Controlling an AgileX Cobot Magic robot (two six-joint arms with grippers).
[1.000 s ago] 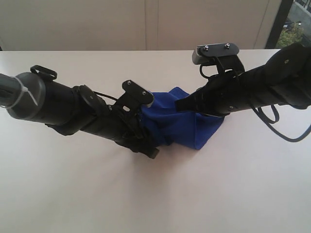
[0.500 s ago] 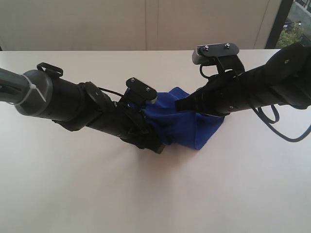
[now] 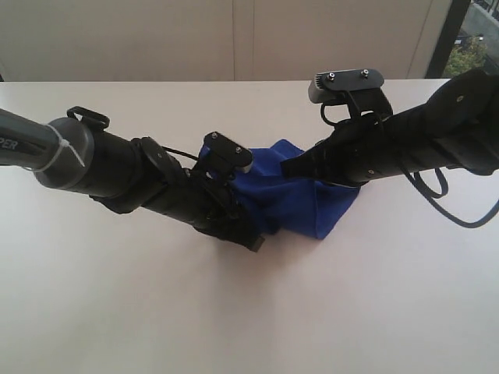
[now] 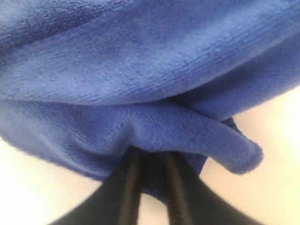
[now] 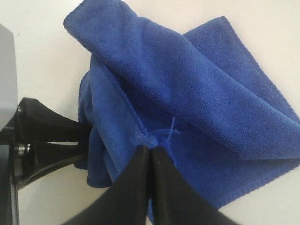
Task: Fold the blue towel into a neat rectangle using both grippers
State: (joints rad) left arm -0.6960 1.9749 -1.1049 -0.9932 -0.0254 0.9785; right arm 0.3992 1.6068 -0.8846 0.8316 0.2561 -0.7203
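Left gripper (image 4: 151, 157) was narrow, black tips buried in a fleecy fold of the blue towel (image 3: 296, 202); couldn't tell if it was clamped. Towel sat bunched mid-desk (image 3: 249, 312) in soft rounded rolls. Right gripper (image 5: 150, 150) was pinched tight on the hem beside the loose thread (image 5: 169, 129).

The left arm (image 3: 148, 183) is a fat black tube with round joints. One end is grey, with a white cable tie (image 3: 70, 152) and white letters (image 3: 12, 144) that end in "PER". A thin black cable (image 3: 178, 154) runs along it. The right arm (image 3: 413, 140) is black too, with a few small screws (image 3: 460, 99) and a long black looping cable (image 3: 448, 210). The left camera plate (image 3: 226, 148) and the right camera bar (image 3: 347, 81) are dark, each with two silver screws. The left gripper (image 4: 150, 157) and the right gripper (image 5: 150, 149) have smooth black fingers (image 4: 129, 187).
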